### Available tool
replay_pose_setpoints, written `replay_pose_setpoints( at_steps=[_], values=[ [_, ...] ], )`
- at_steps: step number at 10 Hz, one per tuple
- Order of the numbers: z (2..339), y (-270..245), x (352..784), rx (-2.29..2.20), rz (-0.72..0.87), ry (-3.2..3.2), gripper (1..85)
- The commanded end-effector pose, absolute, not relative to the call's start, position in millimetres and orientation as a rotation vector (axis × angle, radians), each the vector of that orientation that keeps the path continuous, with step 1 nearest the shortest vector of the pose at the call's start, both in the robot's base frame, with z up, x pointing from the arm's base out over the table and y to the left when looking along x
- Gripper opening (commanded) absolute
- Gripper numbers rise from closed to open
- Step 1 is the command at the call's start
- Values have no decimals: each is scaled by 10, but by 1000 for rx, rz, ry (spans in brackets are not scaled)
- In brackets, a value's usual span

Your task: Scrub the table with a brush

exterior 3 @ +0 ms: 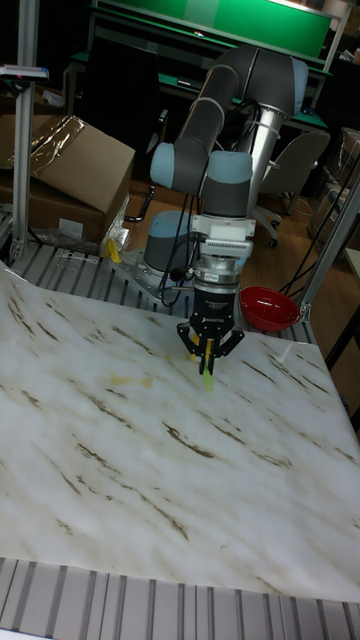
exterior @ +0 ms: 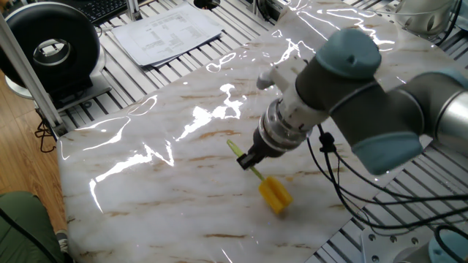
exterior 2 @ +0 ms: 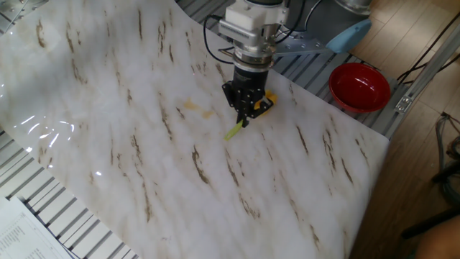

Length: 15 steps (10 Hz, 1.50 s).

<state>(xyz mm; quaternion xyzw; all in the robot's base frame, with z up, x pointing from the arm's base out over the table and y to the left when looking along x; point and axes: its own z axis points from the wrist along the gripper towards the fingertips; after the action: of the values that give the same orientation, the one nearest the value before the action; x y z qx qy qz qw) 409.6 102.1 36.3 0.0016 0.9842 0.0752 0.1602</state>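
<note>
The brush (exterior: 272, 192) has a chunky yellow head pressed on the table (exterior: 161, 197) and a thin yellow-green handle (exterior: 238, 151) sticking out behind. My gripper (exterior: 250, 161) is shut on that handle, tilted over the slab's right part. From the other side, the gripper (exterior 2: 244, 115) hides most of the brush (exterior 2: 267, 103); the handle tip (exterior 2: 233, 132) pokes out below it. Small orange stains (exterior 2: 195, 108) lie left of the gripper on the table (exterior 2: 144, 165). In the tall view the gripper (exterior 3: 209, 355) holds the brush (exterior 3: 207, 374) pointing down onto the table (exterior 3: 150, 470).
A red bowl (exterior 2: 359, 87) sits off the slab's far corner on the metal frame. Papers (exterior: 165, 32) and a black round device (exterior: 51, 51) lie beyond the slab's left edge. Cables (exterior: 336, 161) hang from the arm near the right edge.
</note>
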Motion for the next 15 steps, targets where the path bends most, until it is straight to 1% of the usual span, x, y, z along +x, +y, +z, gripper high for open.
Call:
replay_pose_setpoints(
  at_steps=[1,8,15],
  values=[
    [276,1050,4088,19,233,2782,10],
    [184,930,4114,-30,195,2762,10],
    [218,552,4170,-185,115,2738,10]
  ],
)
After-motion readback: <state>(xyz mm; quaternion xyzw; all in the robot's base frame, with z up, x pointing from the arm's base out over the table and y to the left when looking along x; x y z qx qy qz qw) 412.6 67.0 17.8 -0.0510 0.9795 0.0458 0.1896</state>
